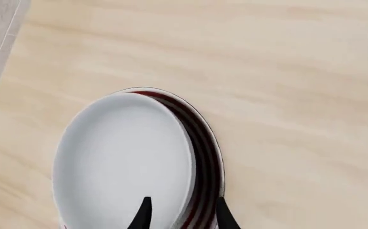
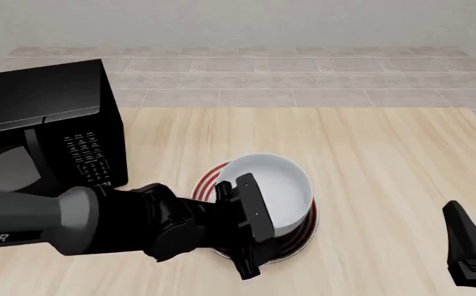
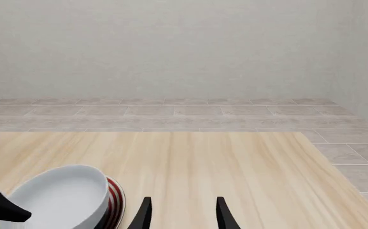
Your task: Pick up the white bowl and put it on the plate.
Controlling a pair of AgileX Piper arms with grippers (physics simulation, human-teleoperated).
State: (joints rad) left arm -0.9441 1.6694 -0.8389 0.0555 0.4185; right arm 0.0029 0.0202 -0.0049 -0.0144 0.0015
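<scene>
Black and bulky, the left arm [image 2: 73, 225] fills the near foreground of the front view, reaching across the table [image 2: 386, 160] from the left. Behind it, at the far left, stands a black microwave [image 2: 45, 132]. Next in size is the plate [image 2: 208, 179], its red rings showing past the bowl [image 2: 275, 185], which sits on it, shifted a little toward the right so that more ring shows on the left side. The left gripper [image 1: 180, 214] hangs at the bowl's near rim, jaws apart, one finger inside the bowl and one outside over the plate's rings; nothing is clamped. The right gripper [image 3: 180, 214] waits well off to the right over bare wood, jaws apart and empty.

By my reckoning the bowl is placed and the risk lies in the retreat. With fingers straddling the rim, a sideways pull could catch the wall and drag or tip the bowl off the plate. A straight lift looks safer.
</scene>
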